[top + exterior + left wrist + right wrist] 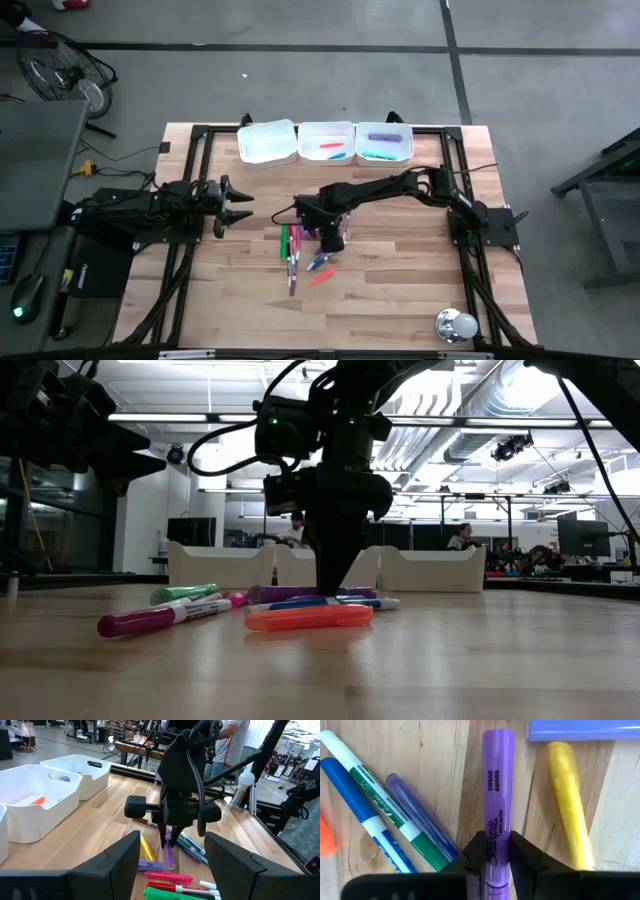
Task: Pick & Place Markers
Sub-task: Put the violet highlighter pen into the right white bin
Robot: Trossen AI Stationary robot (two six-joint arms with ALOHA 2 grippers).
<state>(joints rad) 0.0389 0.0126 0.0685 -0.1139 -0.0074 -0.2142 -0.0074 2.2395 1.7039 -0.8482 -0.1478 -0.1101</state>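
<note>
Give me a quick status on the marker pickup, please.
Right gripper closed on purple highlighter, still on table. Left gripper open, waiting left. Yellow highlighter close alongside.

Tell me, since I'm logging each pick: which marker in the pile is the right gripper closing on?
The purple highlighter: it alone lies between the right gripper's fingers, pinched on both sides. The yellow marker and the green-and-white one lie beside it, untouched.

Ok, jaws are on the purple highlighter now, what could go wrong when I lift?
Two risks, both judgement calls. The right gripper pinches the purple highlighter near its middle, but it may still tilt or slip on the lift. The yellow highlighter and clear purple pen lie close alongside, so they might get nudged.
</note>
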